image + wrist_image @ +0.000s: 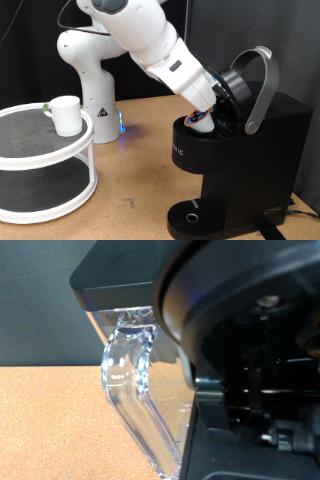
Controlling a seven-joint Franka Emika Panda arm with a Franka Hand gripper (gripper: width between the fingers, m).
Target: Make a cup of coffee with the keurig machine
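Note:
The keurig machine (245,150) stands at the exterior view's right, black and boxy, with its lid (243,85) and silver arched handle (263,88) tipped up. My gripper (204,117) reaches down to the open pod chamber under the lid; its fingertips are above the chamber rim. A pale coffee pod shows at the fingertips. The cup (66,115), a small white mug, stands upright on the top tier of a round stand, far off at the left. The wrist view shows the machine's black body (250,360) and its clear water tank (128,375) close up, no fingers.
A white two-tier round stand (40,160) fills the exterior view's left. The arm's white base (90,80) stands behind it with a blue light. The machine's round drip tray (192,217) is low at the front. Bare wooden table (140,190) lies between stand and machine.

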